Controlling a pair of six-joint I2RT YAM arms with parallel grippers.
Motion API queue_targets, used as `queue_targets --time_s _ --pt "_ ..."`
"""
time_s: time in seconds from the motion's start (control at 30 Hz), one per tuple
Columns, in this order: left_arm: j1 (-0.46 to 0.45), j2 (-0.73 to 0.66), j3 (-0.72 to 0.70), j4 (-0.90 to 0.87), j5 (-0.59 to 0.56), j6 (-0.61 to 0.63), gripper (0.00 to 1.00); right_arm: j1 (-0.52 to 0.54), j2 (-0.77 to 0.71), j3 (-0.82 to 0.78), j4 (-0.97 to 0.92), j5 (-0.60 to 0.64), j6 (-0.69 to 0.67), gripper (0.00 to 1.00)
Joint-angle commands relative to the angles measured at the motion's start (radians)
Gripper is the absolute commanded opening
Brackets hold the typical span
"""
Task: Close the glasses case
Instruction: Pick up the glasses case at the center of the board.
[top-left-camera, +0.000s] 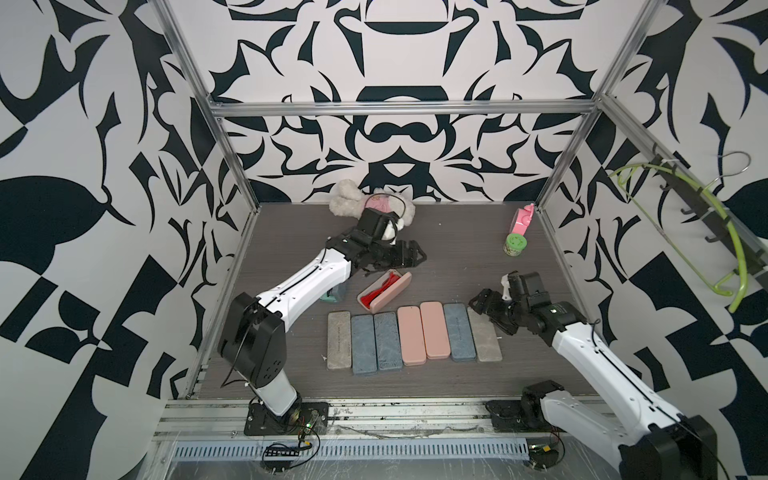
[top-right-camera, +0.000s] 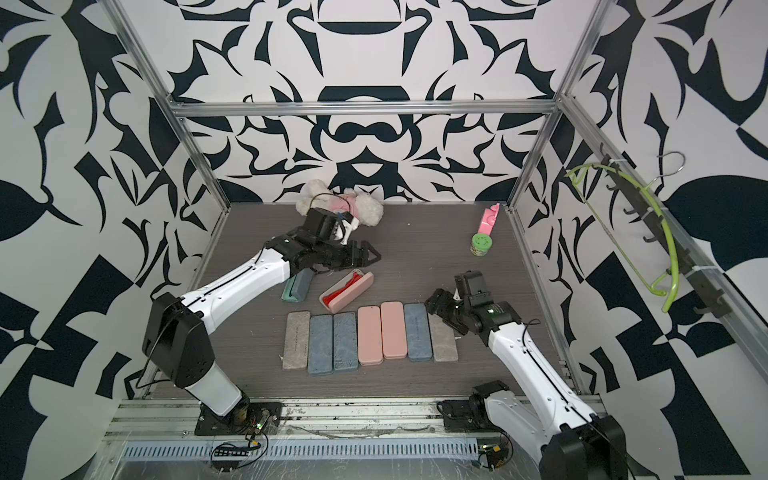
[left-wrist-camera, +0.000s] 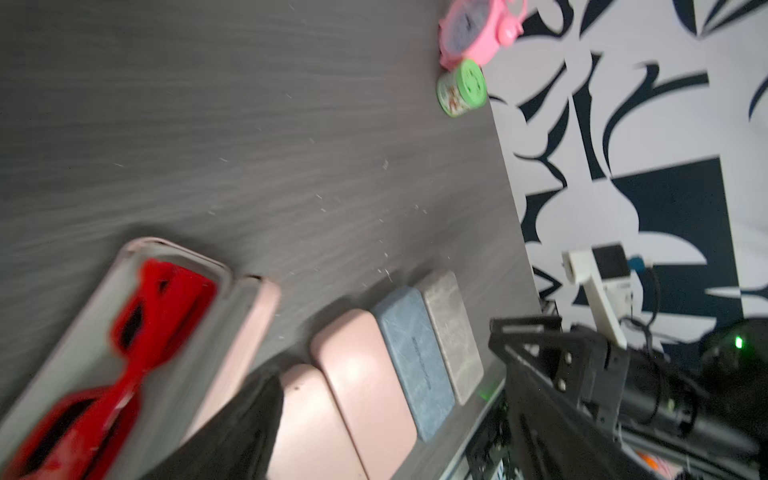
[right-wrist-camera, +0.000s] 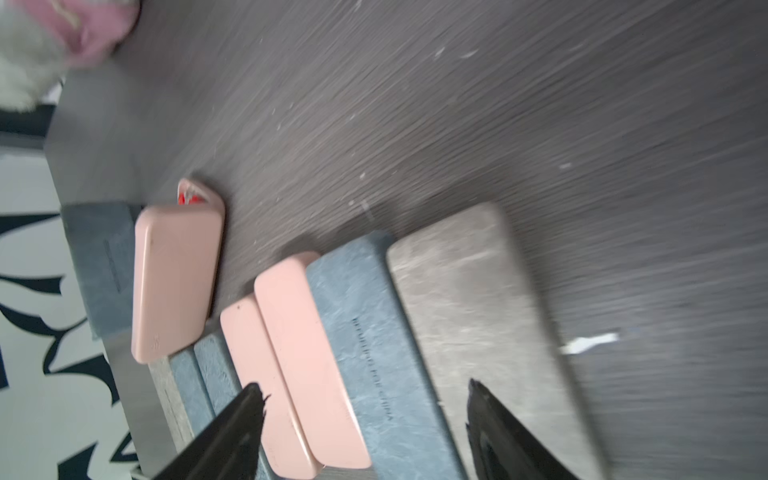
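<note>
The open glasses case (top-left-camera: 384, 291) (top-right-camera: 347, 291) is pink and lies slanted mid-table. Red glasses (left-wrist-camera: 137, 332) lie inside it, and its lid (right-wrist-camera: 176, 282) stands raised along one long side. My left gripper (top-left-camera: 419, 255) (top-right-camera: 372, 255) hovers just past the case's far end, open and holding nothing. Both of its fingers (left-wrist-camera: 245, 419) show in the left wrist view, one beside the case. My right gripper (top-left-camera: 478, 301) (right-wrist-camera: 365, 399) is open and empty over the right end of a row of closed cases (top-left-camera: 411, 336), apart from the open case.
The row holds several closed grey, blue and pink cases. A teal case (top-right-camera: 297, 286) lies under my left arm. A plush toy (top-left-camera: 374, 203) sits at the back. A pink clock (top-left-camera: 521, 220) and a green jar (top-left-camera: 515, 245) stand back right.
</note>
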Motion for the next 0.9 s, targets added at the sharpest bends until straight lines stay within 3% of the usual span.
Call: queue_targets --time_s 0.0,0.17,0.37,0.53,0.87 --pt "0.052 -0.049 0.007 -0.047 -0.036 -0.004 0.89 0.140 0.090 0.085 0.111 0.065 0.098 0.78" --pt "0.086 -0.073 0.032 -0.101 -0.150 0.062 0.89 0.323 0.314 0.246 0.210 0.142 0.171 0.77" --pt "0.104 -0.079 0.029 -0.113 -0.204 0.077 0.90 0.430 0.565 0.468 0.240 0.189 0.220 0.74" --pt "0.105 -0.083 0.028 -0.117 -0.209 0.086 0.90 0.455 0.706 0.571 0.238 0.196 0.257 0.71" --pt "0.105 -0.089 0.019 -0.113 -0.220 0.097 0.90 0.456 0.848 0.659 0.261 0.186 0.299 0.66"
